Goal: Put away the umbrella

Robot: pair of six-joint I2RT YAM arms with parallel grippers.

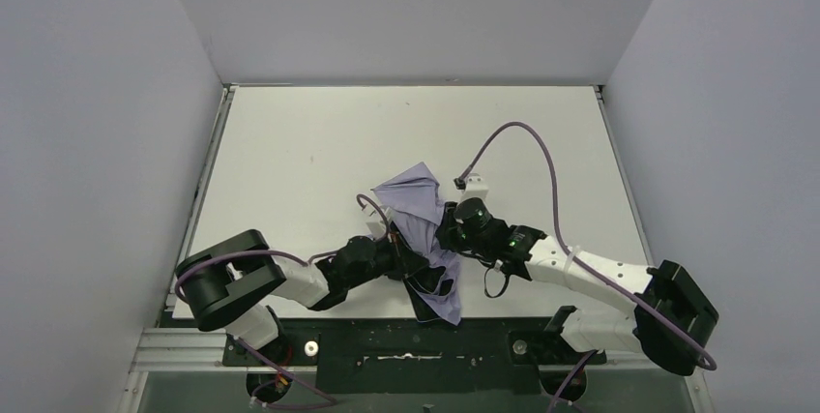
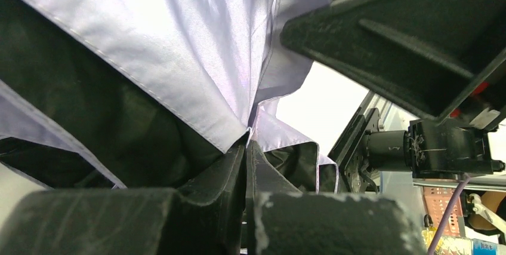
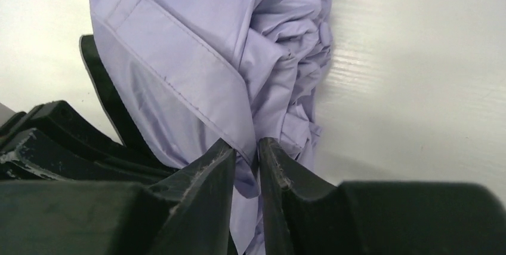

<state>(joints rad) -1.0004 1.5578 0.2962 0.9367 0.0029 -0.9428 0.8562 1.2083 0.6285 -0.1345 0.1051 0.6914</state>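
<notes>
The umbrella (image 1: 418, 202) lies loosely bunched near the middle of the white table, pale lavender fabric with a dark lining, between both grippers. My left gripper (image 1: 411, 260) comes in from the left; in the left wrist view its jaws (image 2: 249, 141) are shut on a hem of the umbrella's fabric (image 2: 203, 46). My right gripper (image 1: 447, 229) reaches in from the right. In the right wrist view its jaws (image 3: 246, 144) stand almost together, with the end of the umbrella's strap in the narrow gap, not yet pinched. The lavender strap (image 3: 173, 46) runs down toward them. Shaft and handle are hidden.
Purple cable (image 1: 541, 152) loops over the table (image 1: 290, 142) behind the right arm. Grey walls enclose three sides. A metal rail (image 1: 208, 171) runs along the left edge. The right arm's wrist (image 2: 429, 147) is close on the left wrist view's right.
</notes>
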